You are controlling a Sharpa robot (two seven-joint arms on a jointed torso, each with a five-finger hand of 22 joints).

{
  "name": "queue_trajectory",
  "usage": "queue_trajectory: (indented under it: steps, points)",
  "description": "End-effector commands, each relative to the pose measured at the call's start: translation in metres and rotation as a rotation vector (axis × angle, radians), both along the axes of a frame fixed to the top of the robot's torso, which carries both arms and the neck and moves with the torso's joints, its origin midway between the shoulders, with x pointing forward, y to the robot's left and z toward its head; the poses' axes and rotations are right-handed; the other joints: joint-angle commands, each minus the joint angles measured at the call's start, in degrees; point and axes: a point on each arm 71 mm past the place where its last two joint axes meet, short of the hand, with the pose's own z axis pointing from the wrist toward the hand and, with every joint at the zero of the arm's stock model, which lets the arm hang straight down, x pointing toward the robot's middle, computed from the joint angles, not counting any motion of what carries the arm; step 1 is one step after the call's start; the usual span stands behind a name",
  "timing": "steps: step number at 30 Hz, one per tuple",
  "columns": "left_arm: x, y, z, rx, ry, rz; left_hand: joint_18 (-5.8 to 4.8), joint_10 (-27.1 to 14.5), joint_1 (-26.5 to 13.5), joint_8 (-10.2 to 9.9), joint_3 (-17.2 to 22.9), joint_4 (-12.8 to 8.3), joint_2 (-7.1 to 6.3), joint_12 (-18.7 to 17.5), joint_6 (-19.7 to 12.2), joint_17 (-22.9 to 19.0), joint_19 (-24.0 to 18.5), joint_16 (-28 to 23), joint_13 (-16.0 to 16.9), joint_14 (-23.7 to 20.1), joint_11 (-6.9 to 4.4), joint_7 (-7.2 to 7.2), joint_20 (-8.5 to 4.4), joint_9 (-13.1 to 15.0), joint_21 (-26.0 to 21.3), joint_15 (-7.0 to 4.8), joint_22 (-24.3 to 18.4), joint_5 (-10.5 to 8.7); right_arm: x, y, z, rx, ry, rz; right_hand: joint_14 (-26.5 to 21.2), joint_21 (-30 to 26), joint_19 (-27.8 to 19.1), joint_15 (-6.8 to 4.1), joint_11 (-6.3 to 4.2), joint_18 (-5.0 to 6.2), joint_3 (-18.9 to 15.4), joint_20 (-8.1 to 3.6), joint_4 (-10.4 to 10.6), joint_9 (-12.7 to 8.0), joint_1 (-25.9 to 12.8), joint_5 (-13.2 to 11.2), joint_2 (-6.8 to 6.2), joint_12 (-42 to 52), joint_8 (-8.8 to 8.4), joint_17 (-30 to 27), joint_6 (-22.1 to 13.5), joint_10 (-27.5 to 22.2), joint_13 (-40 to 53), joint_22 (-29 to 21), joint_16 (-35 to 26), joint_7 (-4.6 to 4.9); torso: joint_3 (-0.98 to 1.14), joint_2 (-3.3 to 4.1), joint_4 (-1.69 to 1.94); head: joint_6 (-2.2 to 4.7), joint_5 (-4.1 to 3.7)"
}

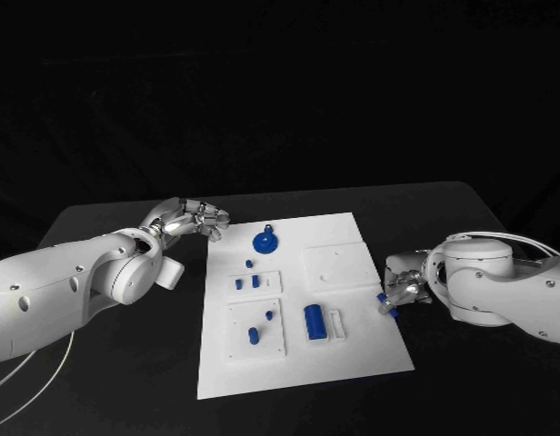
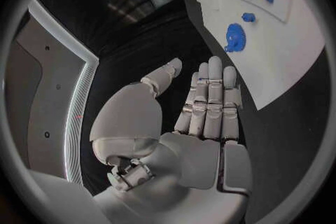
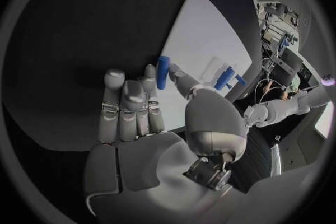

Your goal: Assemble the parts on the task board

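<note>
The white task board point(image 1: 359, 359) lies in the middle of the black table. On it sit a blue gear point(image 1: 265, 242), a blue cylinder point(image 1: 315, 321) and several small blue pieces point(image 1: 246, 282). My right hand point(image 1: 405, 289) hovers at the board's right edge and pinches a short blue peg point(image 3: 162, 71) between thumb and fingers; the peg point(image 1: 387, 305) pokes out below the hand. My left hand point(image 1: 188, 218) is off the board's far left corner, fingers stretched out point(image 2: 210, 101) with nothing in them. From there the gear point(image 2: 234, 37) lies just ahead of the fingertips.
A raised white square plate point(image 1: 335, 263) sits on the board's right half, and a white holder point(image 1: 338, 324) lies beside the cylinder. Bare black table point(image 1: 123, 363) stretches left of the board and behind it.
</note>
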Motion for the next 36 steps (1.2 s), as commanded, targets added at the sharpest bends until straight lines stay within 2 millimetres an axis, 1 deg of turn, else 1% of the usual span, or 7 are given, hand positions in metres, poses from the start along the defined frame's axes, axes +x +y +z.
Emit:
queue_trajectory:
  steps: [1,7,17,21,27,33,36]
  points:
    - [0.0,-0.002,0.001,-0.004,-0.001,-0.016,0.91,-0.3,-0.3,0.2,0.1,0.4,0.19,-0.2,-0.4,0.1,0.0,-0.2,-0.1,0.2,-0.04,0.03,0.03,-0.1,-0.3,0.01,0.1,-0.24,-0.003,-0.006,-0.01,0.013,0.04,-0.03,0.4,0.4,0.1,0.21,0.05,0.63,4.5,0.51,1.5,0.3,1.5,0.3,0.21,0.1,0.09,-0.1,0.3,0.4,0.0,0.9,0.0,0.15,-0.01,0.02,0.0,-0.01,-0.01]
    - [0.0,-0.002,0.0,-0.003,-0.001,-0.015,0.91,-0.4,-0.4,0.2,0.0,0.4,0.2,-0.2,-0.4,0.1,0.0,-0.2,-0.1,0.2,-0.03,0.03,0.03,-0.1,-0.3,0.01,0.1,-0.23,-0.001,-0.014,-0.01,0.016,0.041,-0.058,0.4,0.9,0.2,0.13,-0.11,0.72,7.4,0.69,1.8,0.5,1.8,0.4,-0.25,0.2,0.39,-0.1,0.7,0.5,0.1,1.1,0.1,0.05,-0.02,0.01,0.0,-0.05,-0.07]
    - [0.0,-0.001,0.0,-0.002,0.004,-0.015,0.91,-0.4,-0.4,0.2,0.0,0.4,0.19,-0.2,-0.5,0.2,0.0,-0.3,-0.1,0.2,-0.02,0.05,0.03,-0.1,-0.3,0.01,0.1,-0.23,0.001,-0.025,-0.01,0.026,0.039,-0.093,0.5,1.0,0.2,0.08,-0.16,0.72,8.2,0.75,1.9,0.7,1.6,0.4,-0.53,0.2,0.54,-0.1,0.9,0.5,0.2,1.1,0.2,0.0,0.0,0.01,-0.03,-0.02,-0.12]
    - [0.0,-0.002,0.0,-0.002,0.004,-0.016,0.91,-0.4,-0.4,0.2,0.0,0.4,0.18,-0.2,-0.5,0.2,0.0,-0.3,-0.1,0.2,-0.02,0.05,0.03,-0.1,-0.3,0.01,0.1,-0.23,0.001,-0.027,-0.002,0.171,0.052,-0.176,0.5,1.2,0.2,0.02,-0.22,0.72,9.0,0.74,2.0,0.8,1.6,0.4,-0.99,0.2,0.63,-0.2,1.0,0.6,0.2,1.0,0.2,-0.07,0.0,-0.01,-0.02,0.03,-0.08]
    - [0.0,-0.003,0.0,-0.003,0.002,-0.017,0.91,-0.4,-0.4,0.2,0.0,0.4,0.19,-0.2,-0.5,0.3,0.1,-0.3,-0.1,0.2,-0.02,0.06,0.02,-0.1,-0.3,0.01,0.1,-0.23,-0.003,-0.013,0.016,0.292,0.053,-0.188,0.5,1.3,0.4,-0.11,-0.31,0.72,9.5,0.64,1.9,0.9,1.7,0.4,-1.16,0.3,0.74,-0.2,1.2,0.6,0.2,1.0,0.3,-0.15,-0.01,0.0,0.0,0.08,-0.06]
    - [0.0,-0.005,0.0,-0.011,0.003,-0.029,0.89,-0.4,-0.6,0.2,-0.1,0.5,0.04,-0.2,-0.5,0.4,0.0,-0.5,-0.1,0.3,0.01,0.09,0.04,-0.1,-0.4,0.03,0.2,-0.32,-0.012,0.018,0.015,0.338,0.118,-0.121,0.5,1.4,0.5,-0.16,-0.34,0.72,9.6,0.59,1.9,0.9,1.6,0.4,-1.01,0.3,0.73,-0.2,1.2,0.6,0.2,1.0,0.3,-0.16,-0.07,0.0,0.0,0.33,-0.31]
    - [-0.001,-0.006,0.0,-0.013,0.002,-0.032,0.88,-0.4,-0.7,0.2,-0.2,0.6,0.0,-0.2,-0.6,0.5,0.1,-0.5,-0.1,0.3,0.02,0.1,0.05,-0.1,-0.4,0.03,0.2,-0.38,-0.013,0.028,0.014,0.373,0.114,-0.118,0.5,1.4,0.5,-0.17,-0.34,0.72,9.6,0.58,1.9,0.9,1.6,0.4,-0.98,0.3,0.73,-0.2,1.1,0.6,0.2,1.0,0.3,-0.16,-0.07,0.02,0.0,0.38,-0.35]
